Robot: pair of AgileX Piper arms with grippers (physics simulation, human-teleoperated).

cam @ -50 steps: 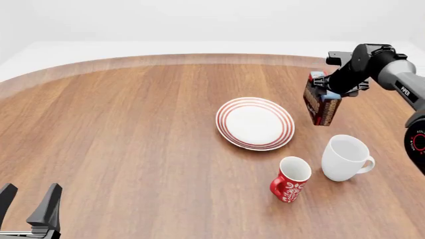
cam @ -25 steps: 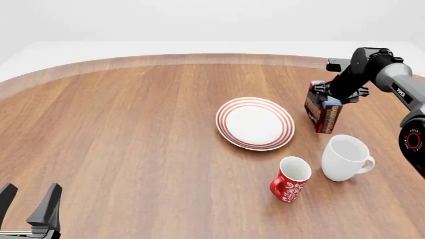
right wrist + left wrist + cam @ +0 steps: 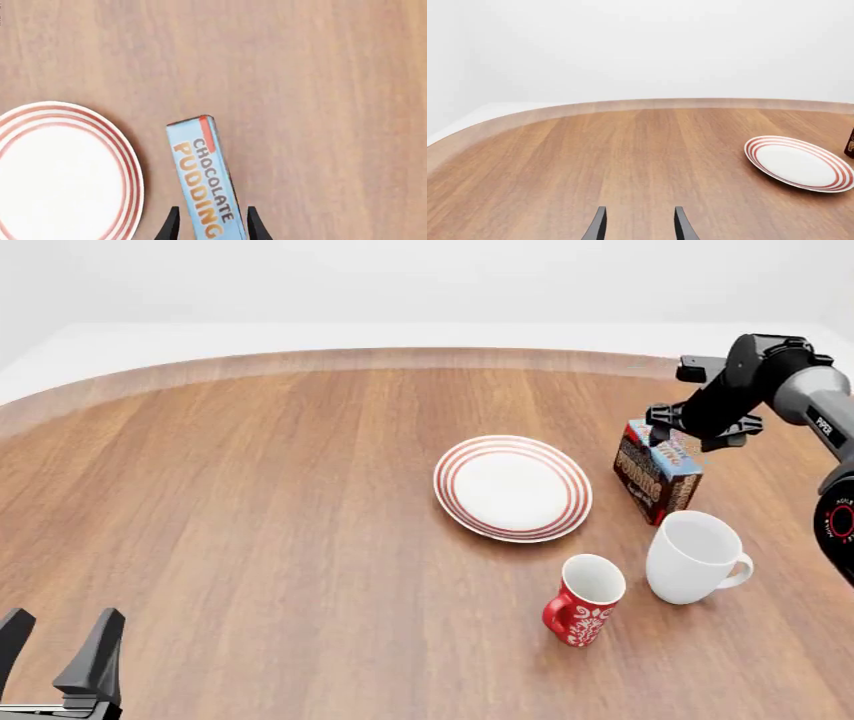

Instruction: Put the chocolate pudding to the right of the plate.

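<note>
When we look from the front, our left gripper (image 3: 56,655) is the closest thing, low at the near left edge of the table (image 3: 267,500). Its two fingers stand apart with nothing between them. A bit farther on the right side stand a red mug (image 3: 583,600) with white patterns and a white mug (image 3: 694,556), near each other. Past them lies the plate (image 3: 513,487), round and white with red rings. Just to the right of the plate sits the chocolate pudding (image 3: 655,473), resting on the table, close to the white mug. Our right gripper (image 3: 701,430) hangs right over the far end of the box. In the right wrist view its fingers sit on both sides of the blue top (image 3: 203,175) with a little gap, so we see them open.
</note>
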